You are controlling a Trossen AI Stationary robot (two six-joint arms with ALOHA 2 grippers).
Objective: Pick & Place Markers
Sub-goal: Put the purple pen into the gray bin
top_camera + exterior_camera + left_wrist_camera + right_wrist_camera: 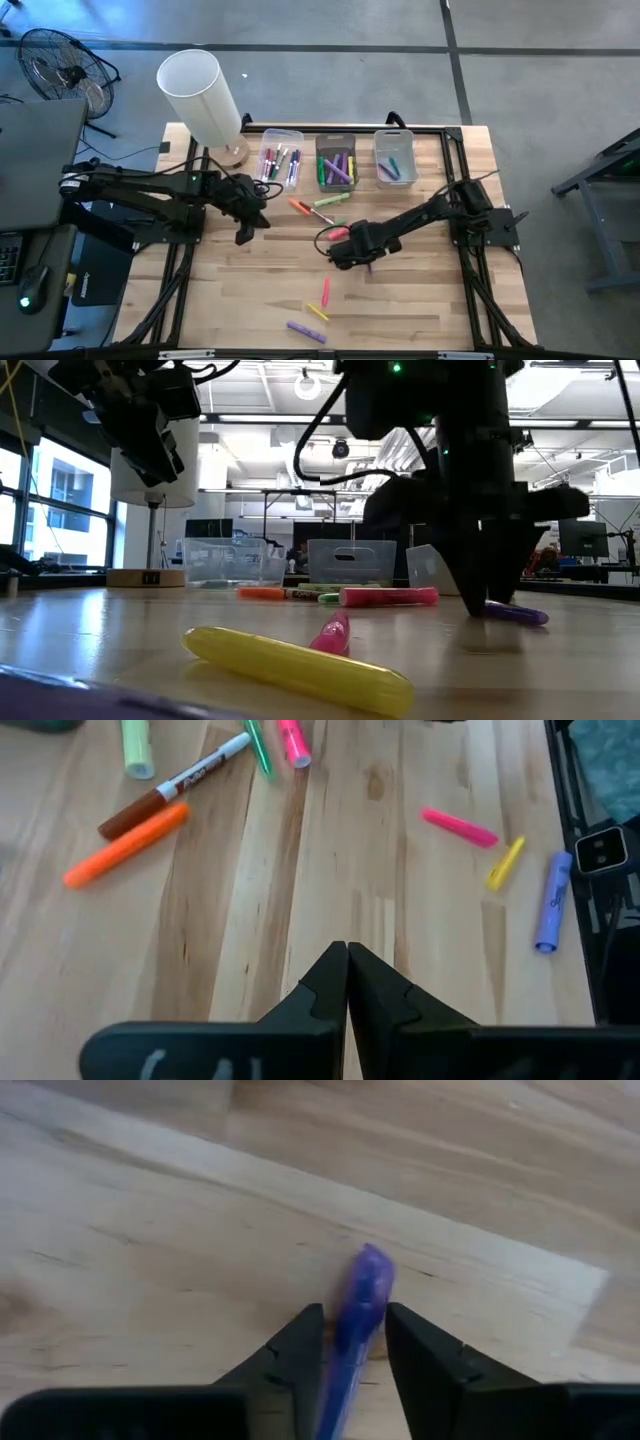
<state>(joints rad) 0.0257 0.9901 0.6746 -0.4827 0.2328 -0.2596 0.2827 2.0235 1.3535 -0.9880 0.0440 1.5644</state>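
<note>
A purple marker [366, 1276] lies flat on the wooden table [420, 300], right of its middle. My right gripper [355, 1320] points straight down over it, open, with one finger on each side of the barrel; it also shows as my right gripper [490, 595] beside the purple marker [516, 613]. My left gripper [347, 952] hangs shut and empty above the table's left half. Loose markers lie on the wood: orange [300, 207], white-barrelled [322, 215], pink [338, 232], a second pink [325, 292], yellow [316, 312], and another purple [306, 331]. My right gripper comes at the purple marker's barrel [350, 1330] from above, fingers across it, one on each long side. The marker lies on the table. Whether the fingers touch it I cannot tell.
Three clear bins [281, 158], [335, 162], [395, 157] with markers in them stand in a row at the far edge. A white lamp [200, 90] on a wooden base stands at the far left corner. A purple marker lies near the near edge.
</note>
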